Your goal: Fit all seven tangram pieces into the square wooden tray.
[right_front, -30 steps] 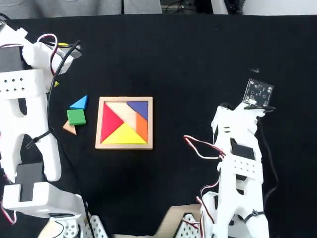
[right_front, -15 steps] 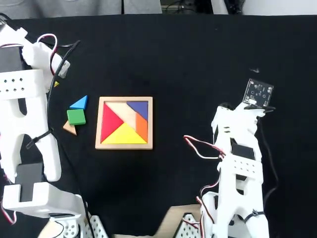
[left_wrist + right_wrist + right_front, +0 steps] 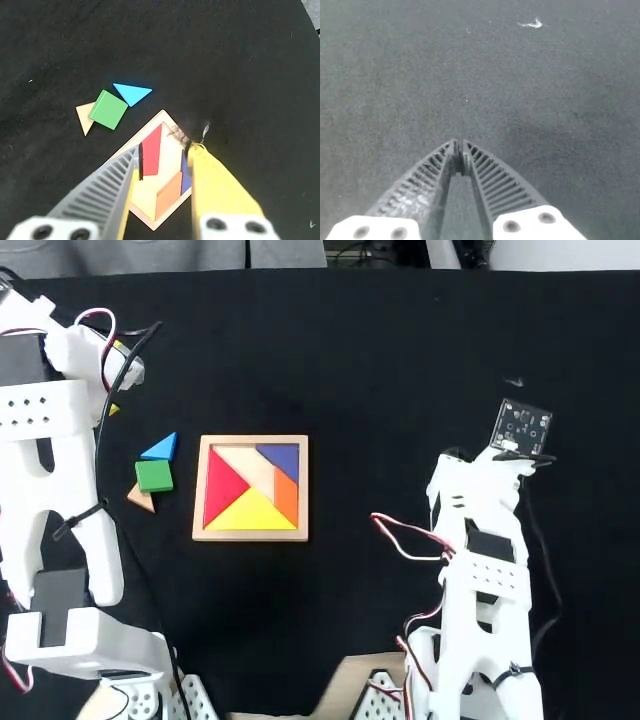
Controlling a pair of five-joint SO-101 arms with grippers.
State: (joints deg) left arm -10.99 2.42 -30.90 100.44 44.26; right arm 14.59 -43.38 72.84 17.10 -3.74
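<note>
The square wooden tray (image 3: 250,536), left of centre in the high view, lacks the light-blue triangle (image 3: 160,448), green square (image 3: 154,476) and tan triangle (image 3: 140,499) lying just left of it, so the left gripper (image 3: 164,149) hangs spread nearby, seemingly ready to pick, while the right gripper (image 3: 458,150) sits closed.

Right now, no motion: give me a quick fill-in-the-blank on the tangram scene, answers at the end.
1. The square piece lying outside the wooden tray is ___ in colour.
2. The right gripper is ___, with nothing between its fingers.
3. The left gripper, near the tray, is ___.
4. The triangle along the tray's edge nearest the arms' bases is ___.

Answers: green; shut; open; yellow.
</note>
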